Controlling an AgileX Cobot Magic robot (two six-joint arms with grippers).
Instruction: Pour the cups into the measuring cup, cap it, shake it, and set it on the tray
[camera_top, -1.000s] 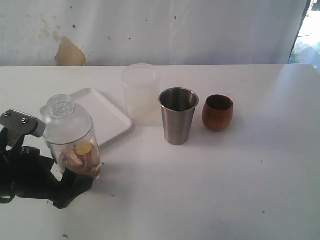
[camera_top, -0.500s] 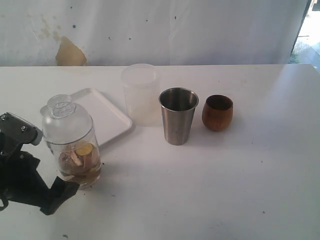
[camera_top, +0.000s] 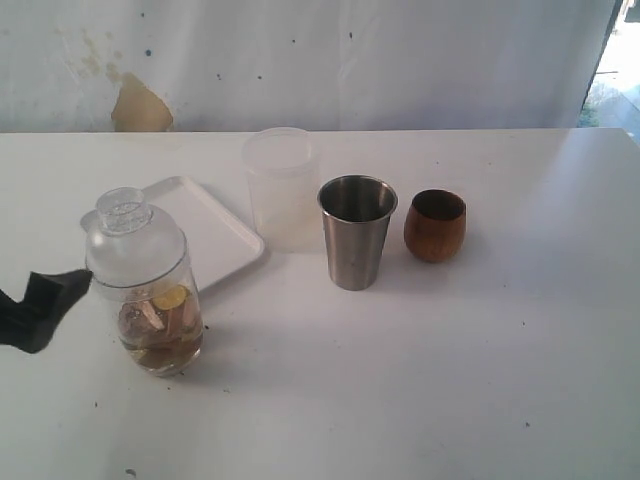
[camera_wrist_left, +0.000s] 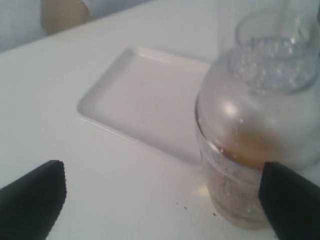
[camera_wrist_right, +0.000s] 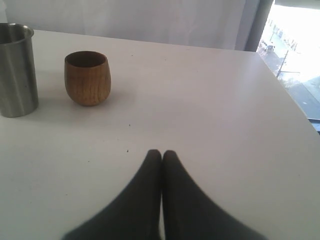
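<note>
L gripper (camera_wrist_left: 161, 172) is wide open w/ nothing between its jaws. A sec ago it sat right around the base of the measuring cup (camera_top: 145, 290). Now it's backed off to the left, and only one dark finger (camera_top: 45, 300) shows at the edge of the exterior view.

So the cup has been let go. It stands upright by itself, cap (camera_top: 128, 225) on, brownish bits and something yellow in the bottom. It's on the table (camera_top: 450, 380), just beside the near corner of the tray (camera_top: 215, 235) and not on it. I'd say pouring, capping and shaking are done, but the last step looks missed or unfinished.

R gripper (camera_wrist_right: 161, 155) is shut tight on nothing, well above bare table. The exterior view doesn't show it at all, only its own wrist cam does.

L wrist cam gives both finger tips far apart and the gap btw cup and tray rim. The exterior view adds the steel tumbler (camera_top: 356, 235) and wooden cup (camera_top: 435, 226), both upright and well apart from the action.
</note>
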